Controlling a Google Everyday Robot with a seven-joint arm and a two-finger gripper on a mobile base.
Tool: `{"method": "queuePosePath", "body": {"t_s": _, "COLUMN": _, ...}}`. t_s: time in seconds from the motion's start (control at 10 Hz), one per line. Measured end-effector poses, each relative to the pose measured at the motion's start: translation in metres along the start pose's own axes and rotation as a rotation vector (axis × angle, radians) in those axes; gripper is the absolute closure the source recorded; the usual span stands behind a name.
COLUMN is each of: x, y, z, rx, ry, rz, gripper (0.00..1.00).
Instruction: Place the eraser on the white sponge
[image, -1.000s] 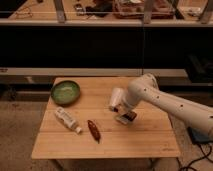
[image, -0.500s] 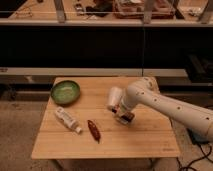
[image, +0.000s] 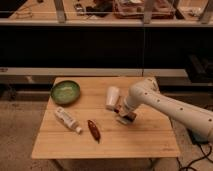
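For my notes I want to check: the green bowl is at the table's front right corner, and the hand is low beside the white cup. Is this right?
Not quite. The camera view shows the green bowl at the table's back left corner, not the front right. The rest holds: the hand is low beside the white cup.

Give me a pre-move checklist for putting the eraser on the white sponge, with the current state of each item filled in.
1. Gripper located: ok, low over the wooden table, just right of the white cup.
2. Eraser in the gripper: cannot tell, something dark shows at the fingertips but is not clear.
3. White sponge visible as target: cannot tell, a pale patch lies under the gripper, mostly hidden.
4. Gripper clear of the cup: cannot tell, they sit very close.
5. Bottle, reddish-brown oval object and green bowl out of the way: ok, all lie to the left.
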Motion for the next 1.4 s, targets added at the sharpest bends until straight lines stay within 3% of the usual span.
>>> {"method": "queuePosePath", "body": {"t_s": 0.4, "x": 0.006, "y": 0.024, "z": 0.007, "rx": -0.036, "ry": 0.011, "rz": -0.028, "gripper": 0.22}}
{"method": "queuePosePath", "body": {"t_s": 0.6, "x": 0.009, "y": 0.037, "z": -0.001, "rx": -0.062, "ry": 0.023, "rz": -0.044, "gripper": 0.2}}
{"method": "queuePosePath", "body": {"t_s": 1.1, "x": 0.013, "y": 0.032, "z": -0.03, "rx": 0.003, "ry": 0.045, "rz": -0.06, "gripper": 0.2}}
{"method": "queuePosePath", "body": {"t_s": 1.4, "x": 0.008, "y": 0.038, "z": -0.039, "rx": 0.013, "ry": 0.038, "rz": -0.028, "gripper": 0.2}}
